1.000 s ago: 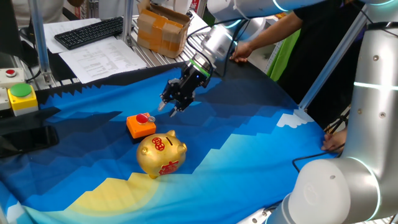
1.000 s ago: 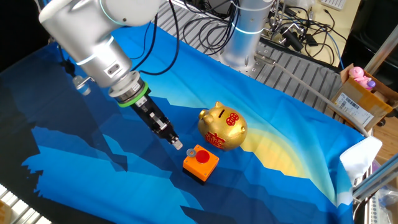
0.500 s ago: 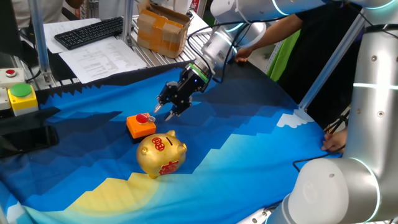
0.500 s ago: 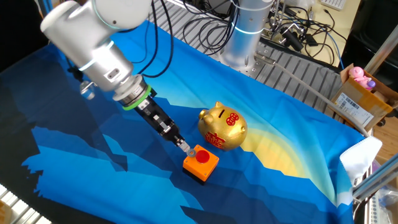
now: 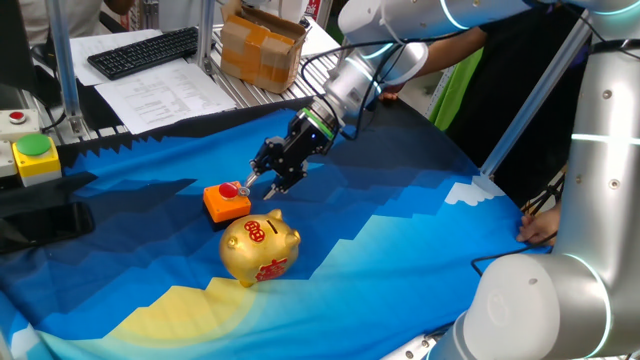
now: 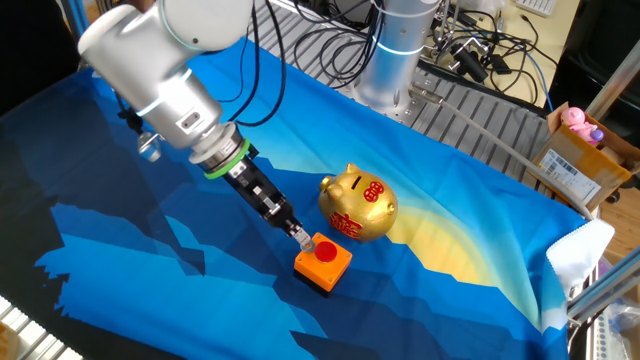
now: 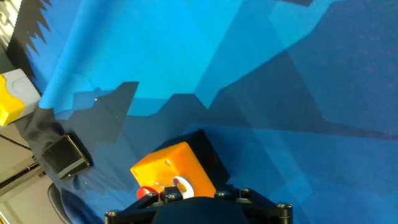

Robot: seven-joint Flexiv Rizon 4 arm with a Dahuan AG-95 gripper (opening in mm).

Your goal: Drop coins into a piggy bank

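Note:
The gold piggy bank [image 5: 260,247] stands on the blue cloth, red symbols on its back and side; it also shows in the other fixed view [image 6: 358,203]. My gripper [image 5: 246,182] hangs just above the small orange block with a red round top [image 5: 227,202], behind the pig and a short way from it. Its fingers are pinched on a small pale silvery coin [image 7: 182,185], seen in the hand view right over the orange block [image 7: 171,168]. In the other fixed view my gripper [image 6: 302,238] sits at the block's [image 6: 323,264] upper left edge. The piggy bank is out of the hand view.
A yellow box with a green button [image 5: 36,155] sits at the left edge, with a black flat object [image 5: 40,220] near it. A keyboard [image 5: 145,50], papers and a cardboard box [image 5: 262,45] lie behind the cloth. A person's arm [image 5: 440,50] reaches in at the far right.
My gripper has moved with the coin a little closer to the orange block. The pig and block have not moved.

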